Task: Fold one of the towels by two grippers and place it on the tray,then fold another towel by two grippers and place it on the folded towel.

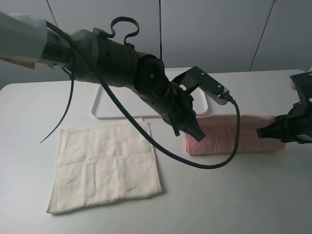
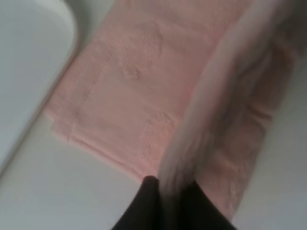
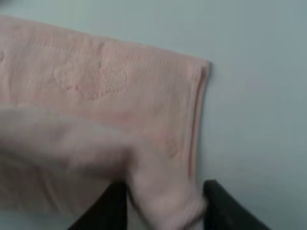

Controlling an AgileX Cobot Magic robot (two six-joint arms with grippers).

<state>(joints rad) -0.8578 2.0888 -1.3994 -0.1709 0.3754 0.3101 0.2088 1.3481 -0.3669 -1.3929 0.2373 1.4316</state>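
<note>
The pale pink towel (image 1: pixel 234 134) lies folded into a long strip on the table, right of the middle. My left gripper (image 1: pixel 197 132) reaches across to its left end. In the left wrist view the black fingertips (image 2: pixel 144 206) stand close together with a raised, blurred fold of the pink towel (image 2: pixel 139 86) pinched between them. My right gripper (image 1: pixel 265 131) is at the strip's right end. In the right wrist view its fingers (image 3: pixel 225 211) stand apart, with a loose lump of the pink towel (image 3: pixel 96 81) between them. The cream-white towel (image 1: pixel 105 165) lies flat at the front left. The white tray (image 1: pixel 100 109) sits behind it, largely hidden by my left arm.
A black cable (image 1: pixel 214 163) loops from my left arm over the table in front of the pink towel. The tray's rounded corner (image 2: pixel 29 57) lies close beside the pink towel's end. Bare white table (image 1: pixel 243 195) stretches along the front right.
</note>
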